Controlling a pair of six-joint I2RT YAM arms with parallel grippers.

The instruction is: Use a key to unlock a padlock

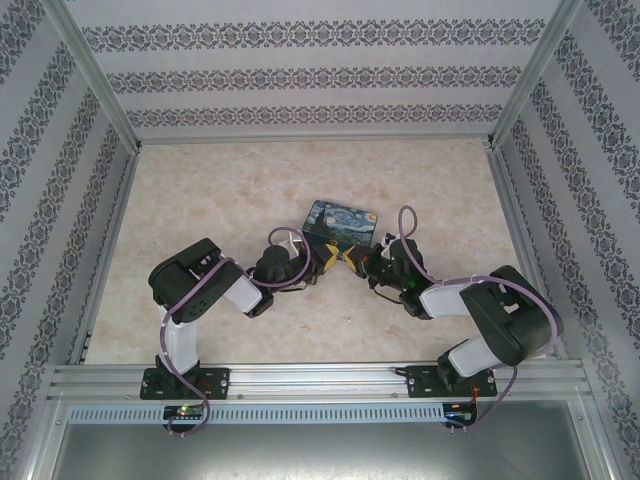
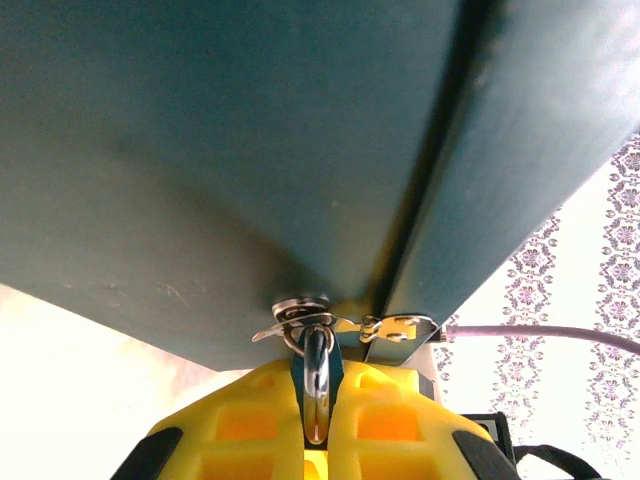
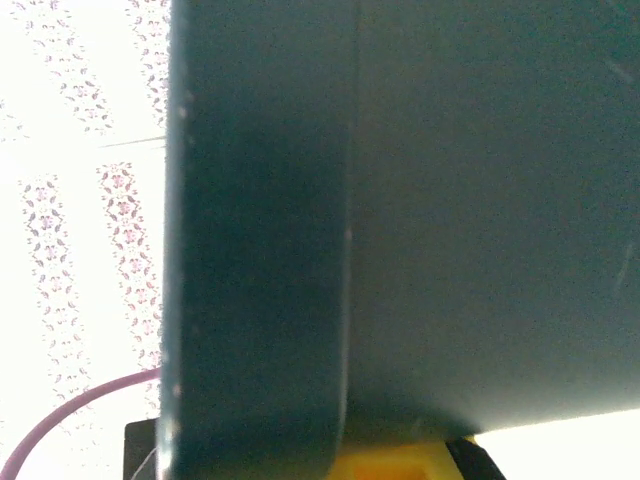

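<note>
Two tools meet nose to nose at the near edge of a small rectangular box (image 1: 342,222) printed with a swirling blue night sky, which sits near the middle of the pale marbled counter (image 1: 230,190). The left tool (image 1: 325,256) comes in from the left and the right tool (image 1: 352,257) from the right, their yellow tips close together just in front of the box.

From the left wrist, the dark teal side of the box looms overhead, with a dark seam running down it where the lid meets the body. The lid is down, so the inside of the box is hidden. At the lower edge of that side a small silvery hasp (image 2: 395,327) bridges the seam. The padlock (image 2: 316,395) hangs at this hasp: its thin silvery shackle runs down from the metal fitting, and slivers of its blue-teal body show on either side of it. The left tool's yellow fingers (image 2: 250,420) are clenched on the padlock, one on each side, with the shackle standing in the narrow gap between them.

From the right wrist, the same dark box wall sits very close and blurred, with a yellow finger (image 3: 400,462) just under its lower edge. The right tool is clenched tight; what, if anything, lies between its fingers cannot be told. A purple cable (image 2: 540,333) runs off to the left, in front of the patterned wall (image 1: 300,75).
</note>
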